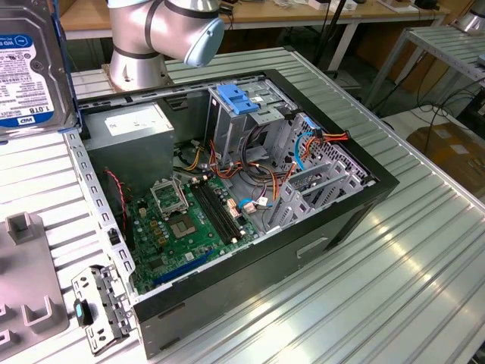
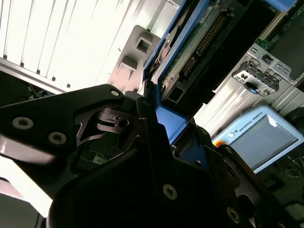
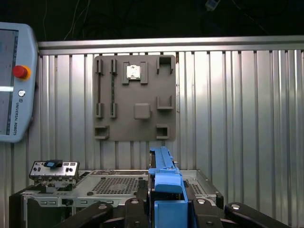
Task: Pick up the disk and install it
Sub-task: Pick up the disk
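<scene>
Disk (image 1: 30, 72) hung outside the case (image 1: 341, 220), at the exterior view's left, clamped edgewise in the gripper (image 3: 165, 204). A clean install likely needed it squared to the drive cage (image 1: 254, 125), clear of cables (image 1: 261, 173).

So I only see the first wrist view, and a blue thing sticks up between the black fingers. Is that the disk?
Observer: Yes. The second wrist view shows the disk from its flat side, with a green board and a row of plug pins inside the blue frame.
Operator: Is it in the computer yet?
Observer: No. In the exterior view it hangs outside the open computer, up at the exterior view's left.
</scene>
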`<state>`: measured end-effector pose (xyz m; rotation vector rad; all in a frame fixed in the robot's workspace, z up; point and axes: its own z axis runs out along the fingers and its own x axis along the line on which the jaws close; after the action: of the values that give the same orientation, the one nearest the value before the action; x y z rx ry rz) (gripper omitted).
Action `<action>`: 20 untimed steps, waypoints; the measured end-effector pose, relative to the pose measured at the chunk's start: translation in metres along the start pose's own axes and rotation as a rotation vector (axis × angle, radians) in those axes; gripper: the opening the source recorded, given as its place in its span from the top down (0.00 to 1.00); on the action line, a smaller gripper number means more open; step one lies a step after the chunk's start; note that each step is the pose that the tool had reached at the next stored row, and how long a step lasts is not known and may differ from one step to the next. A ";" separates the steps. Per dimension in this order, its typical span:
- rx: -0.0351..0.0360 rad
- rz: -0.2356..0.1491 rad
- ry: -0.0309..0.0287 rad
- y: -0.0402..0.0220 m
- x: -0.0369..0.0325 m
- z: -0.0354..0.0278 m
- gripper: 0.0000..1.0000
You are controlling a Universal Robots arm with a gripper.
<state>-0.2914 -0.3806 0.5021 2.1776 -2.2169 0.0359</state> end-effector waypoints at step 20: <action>0.0000 0.000 0.0000 -0.0495 -0.0002 -0.0004 0.63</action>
<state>-0.2420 -0.3813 0.5021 2.1775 -2.2169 0.0359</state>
